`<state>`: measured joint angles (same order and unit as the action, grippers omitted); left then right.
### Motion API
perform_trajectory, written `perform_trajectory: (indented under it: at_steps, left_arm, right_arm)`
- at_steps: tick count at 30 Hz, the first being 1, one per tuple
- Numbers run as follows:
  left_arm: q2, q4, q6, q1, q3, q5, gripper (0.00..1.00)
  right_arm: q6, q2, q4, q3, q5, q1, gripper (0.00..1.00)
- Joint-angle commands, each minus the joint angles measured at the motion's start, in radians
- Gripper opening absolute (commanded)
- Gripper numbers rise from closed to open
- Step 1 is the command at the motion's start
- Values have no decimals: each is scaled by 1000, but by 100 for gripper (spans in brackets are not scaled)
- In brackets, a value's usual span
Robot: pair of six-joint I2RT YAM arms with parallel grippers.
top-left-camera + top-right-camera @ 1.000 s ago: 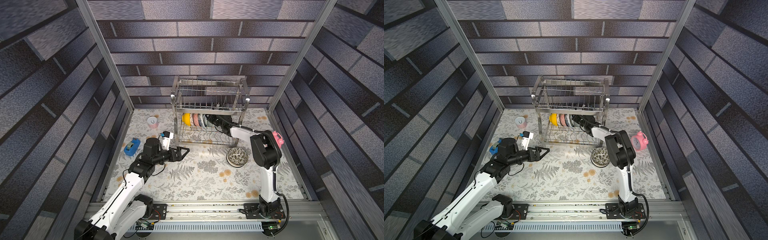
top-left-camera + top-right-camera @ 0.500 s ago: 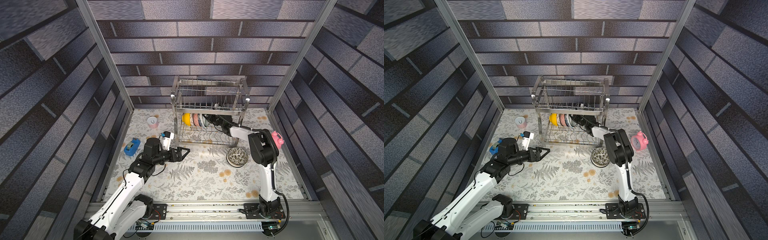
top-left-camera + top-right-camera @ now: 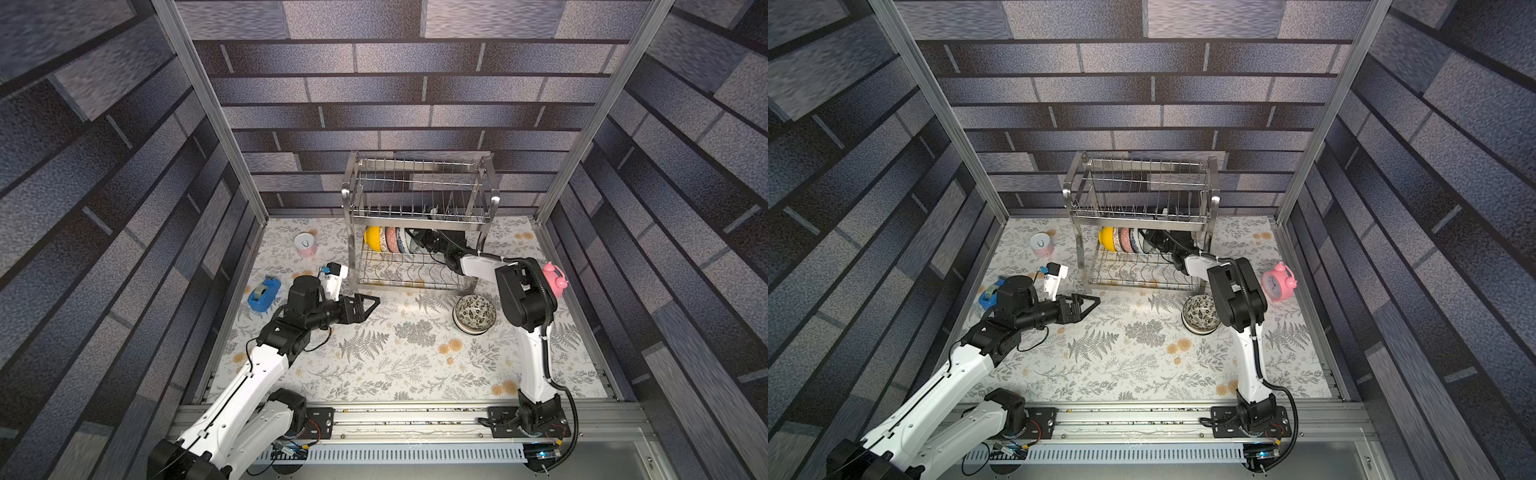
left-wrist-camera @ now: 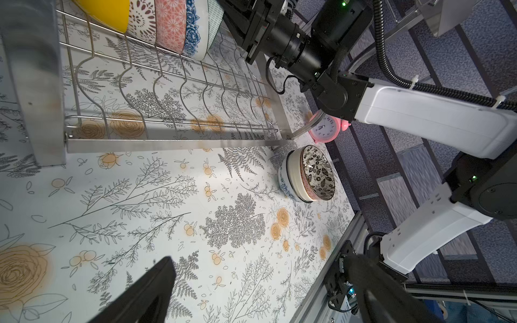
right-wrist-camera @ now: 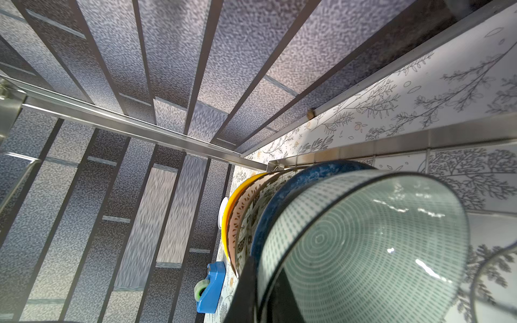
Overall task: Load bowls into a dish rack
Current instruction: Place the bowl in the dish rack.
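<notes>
Left wrist view shows five bowls standing on edge in the lower tier of the dish rack (image 4: 167, 145): a yellow bowl (image 4: 103, 11), a brown-patterned cream bowl (image 4: 141, 19), a pink patterned bowl (image 4: 170, 25), a blue floral bowl (image 4: 194, 33) and a pale green bowl (image 4: 214, 22). They are packed side by side at the end of the rack nearer the left arm. In the right wrist view the right gripper (image 5: 263, 290) is pinched onto the rim of the pale green bowl, one finger outside and one inside. One nested stack (image 4: 307, 174) stands on the floral table cover (image 4: 140, 195) just in front of the rack's other end. Three can be counted in it: a dark leaf-patterned bowl (image 4: 319, 173) on top, a cream bowl (image 4: 293, 173) under it and a blue-and-white bowl (image 4: 284, 181) at the bottom. The left gripper (image 3: 368, 306) hangs well above the table in front of the rack, fingers spread wide and empty. There is one pink alarm clock (image 3: 552, 278) beside the right arm, and one pink-and-white can (image 3: 305, 244) and one blue tape dispenser (image 3: 264, 293) on the left arm's side. In both top views the rack's upper tier (image 3: 415, 218) overhangs the racked bowls, and the right forearm (image 3: 482, 264) covers the slots beside them.
</notes>
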<state>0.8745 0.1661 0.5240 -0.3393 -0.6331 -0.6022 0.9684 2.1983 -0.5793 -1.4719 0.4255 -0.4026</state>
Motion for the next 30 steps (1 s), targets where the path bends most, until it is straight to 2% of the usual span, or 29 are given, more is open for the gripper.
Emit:
perform_trajectory:
  at_steps: [1,30]
  left_arm:
    - [9,-2,-23,-5,-27,3,100]
    - [20,-4,-21,-6,-31,7,100]
  right_arm:
    - [15,-18,-22,34,9,0,1]
    - [47,-70,-2,104,-76,-1,24]
